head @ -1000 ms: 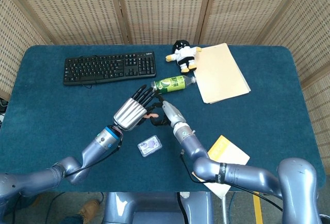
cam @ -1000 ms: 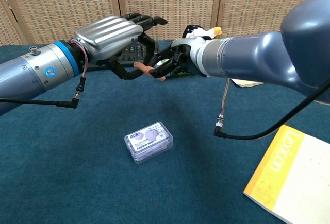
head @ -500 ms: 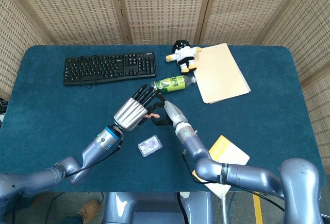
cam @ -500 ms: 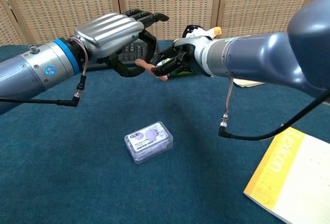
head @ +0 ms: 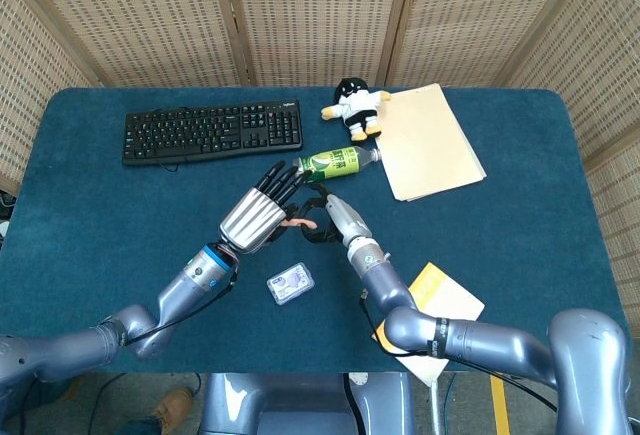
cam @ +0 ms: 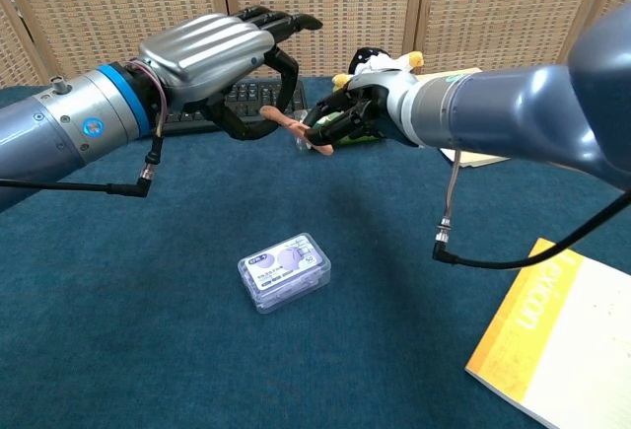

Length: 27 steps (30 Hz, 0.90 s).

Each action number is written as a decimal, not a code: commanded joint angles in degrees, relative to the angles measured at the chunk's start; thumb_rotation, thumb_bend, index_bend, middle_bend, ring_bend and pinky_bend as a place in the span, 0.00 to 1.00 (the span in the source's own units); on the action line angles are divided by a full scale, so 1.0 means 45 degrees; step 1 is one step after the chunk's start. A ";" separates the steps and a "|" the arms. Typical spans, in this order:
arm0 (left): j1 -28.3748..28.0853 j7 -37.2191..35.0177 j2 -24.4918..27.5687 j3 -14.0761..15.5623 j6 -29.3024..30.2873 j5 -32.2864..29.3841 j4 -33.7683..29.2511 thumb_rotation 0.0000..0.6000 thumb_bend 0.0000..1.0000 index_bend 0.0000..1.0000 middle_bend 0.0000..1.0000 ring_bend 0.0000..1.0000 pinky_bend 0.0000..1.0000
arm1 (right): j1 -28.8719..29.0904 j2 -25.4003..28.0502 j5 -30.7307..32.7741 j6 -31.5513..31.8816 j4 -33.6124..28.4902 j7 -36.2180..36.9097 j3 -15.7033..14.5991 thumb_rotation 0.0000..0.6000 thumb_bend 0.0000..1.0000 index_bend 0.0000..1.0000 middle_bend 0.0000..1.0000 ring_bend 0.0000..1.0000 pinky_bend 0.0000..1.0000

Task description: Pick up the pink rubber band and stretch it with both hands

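The pink rubber band [head: 298,223] hangs in the air between my two hands above the blue table [head: 530,215]. In the chest view the band [cam: 296,131] runs as a short slanted strip from my left thumb down to my right fingertips. My left hand [head: 255,217] holds its end between the curled thumb and index finger, its other fingers stretched out forward. My right hand [head: 332,217] pinches the other end with its dark fingers [cam: 340,123]. The hands are a few centimetres apart, and how each grips the band is partly hidden.
A clear plastic case [head: 290,283] lies on the table below the hands. A green bottle [head: 338,162] lies just beyond them. A black keyboard [head: 213,130], a plush toy [head: 352,107] and a tan folder [head: 428,141] sit further back. A yellow book [head: 430,305] lies at the front right.
The hands have drawn slightly apart, my right hand shifting right and my left rising a little. The pink band between them now shows longer.
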 commanded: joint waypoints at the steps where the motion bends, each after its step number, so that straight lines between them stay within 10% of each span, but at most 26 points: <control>1: 0.0018 0.0017 0.0017 -0.0014 0.0028 -0.0032 -0.0026 1.00 0.49 0.82 0.00 0.00 0.00 | -0.0051 0.0041 -0.0037 -0.0003 0.0012 -0.0010 -0.0064 1.00 0.64 0.84 0.14 0.00 0.00; 27: 0.0794 -0.1022 0.2063 -0.0992 0.1010 -0.0976 -0.0735 1.00 0.50 0.82 0.00 0.00 0.00 | -0.1004 0.0862 -0.0111 -0.0017 0.0312 0.0164 -0.0497 1.00 0.64 0.86 0.15 0.00 0.00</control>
